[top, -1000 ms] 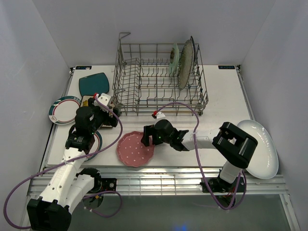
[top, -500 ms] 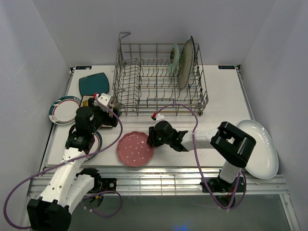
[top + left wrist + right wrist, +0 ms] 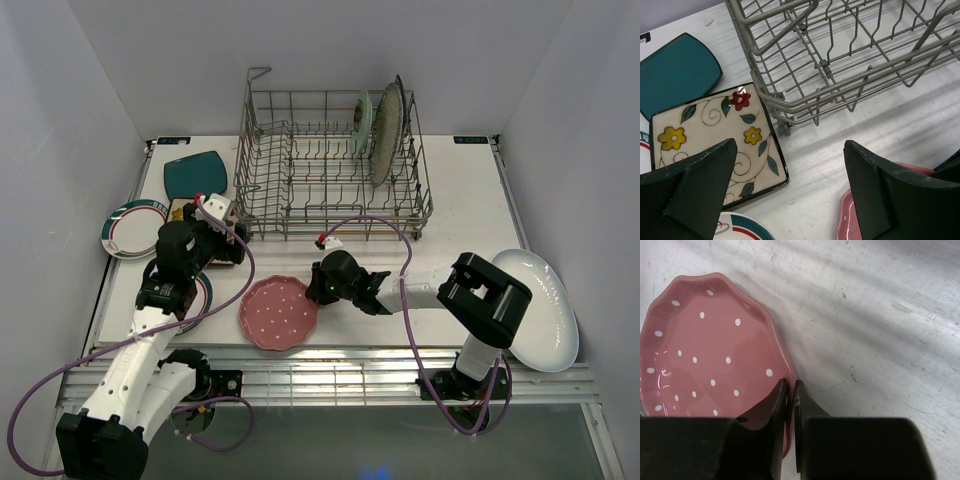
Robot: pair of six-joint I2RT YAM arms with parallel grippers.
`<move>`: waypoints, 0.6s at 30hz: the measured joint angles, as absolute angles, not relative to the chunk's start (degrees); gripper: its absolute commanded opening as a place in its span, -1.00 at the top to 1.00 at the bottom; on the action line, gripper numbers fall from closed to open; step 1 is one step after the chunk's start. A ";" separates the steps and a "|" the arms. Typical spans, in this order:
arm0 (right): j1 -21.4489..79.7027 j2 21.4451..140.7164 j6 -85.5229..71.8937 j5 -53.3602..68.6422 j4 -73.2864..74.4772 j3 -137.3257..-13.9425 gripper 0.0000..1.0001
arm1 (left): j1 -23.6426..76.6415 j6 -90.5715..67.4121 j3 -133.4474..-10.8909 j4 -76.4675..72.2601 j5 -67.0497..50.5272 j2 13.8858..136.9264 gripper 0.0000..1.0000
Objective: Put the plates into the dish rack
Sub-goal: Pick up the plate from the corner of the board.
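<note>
**On the table's near strip: right jaws clenched on pink plate**

Across the back of the white table (image 3: 470, 200) stands the rack (image 3: 260, 160), with two plates on edge between the tines at its right end: a speckled plate (image 3: 385, 140) and a mint plate (image 3: 364, 120) just beside it. At the right edge the oval plate (image 3: 550, 320) juts past the table, partly hidden by the right arm. Left of the rack lies the teal square (image 3: 194, 174). Nearer, just beside the rack's corner, is the floral square (image 3: 715, 135). A rimmed round (image 3: 130, 228) sits at the left edge, and a second round (image 3: 740, 227) lies under the left arm. The pink plate (image 3: 279, 313) sits near the front edge, well apart from the rack. The right gripper (image 3: 790, 387) is low at its right rim, jaws pinched nearly together on that rim, one finger over the dish and one outside. The left gripper (image 3: 790, 145) hovers over the floral square's corner with its jaws spread wide — nothing between them
</note>
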State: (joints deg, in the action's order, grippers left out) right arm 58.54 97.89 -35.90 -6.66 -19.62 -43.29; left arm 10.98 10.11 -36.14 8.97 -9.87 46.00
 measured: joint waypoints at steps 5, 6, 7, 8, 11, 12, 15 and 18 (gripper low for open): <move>58.57 97.73 -35.70 -6.98 -19.44 -43.29 0.84 | 10.98 10.13 -36.14 8.95 -9.87 46.00 -0.96; 58.59 97.54 -35.55 -7.16 -19.29 -43.29 0.85 | 10.98 10.13 -36.14 8.97 -9.87 46.00 -0.96; 58.59 97.23 -35.38 -7.33 -18.96 -43.29 0.84 | 10.98 10.13 -36.14 8.95 -9.87 46.00 -0.96; 58.59 96.84 -35.09 -7.51 -18.48 -43.29 0.85 | 10.98 10.13 -36.14 8.97 -9.87 46.00 -0.96; 58.59 95.59 -33.69 -8.03 -17.47 -43.27 0.84 | 10.98 10.13 -36.14 8.95 -9.87 46.00 -0.96; 58.59 95.24 -33.19 -8.29 -17.23 -43.27 0.84 | 10.98 10.13 -36.14 8.95 -9.87 46.00 -0.96; 58.59 94.45 -31.92 -8.71 -16.56 -43.27 0.84 | 10.98 10.13 -36.14 8.95 -9.85 46.00 -0.96; 58.61 93.76 -30.89 -9.30 -16.34 -43.27 0.84 | 10.98 10.13 -36.14 8.95 -9.85 46.00 -0.96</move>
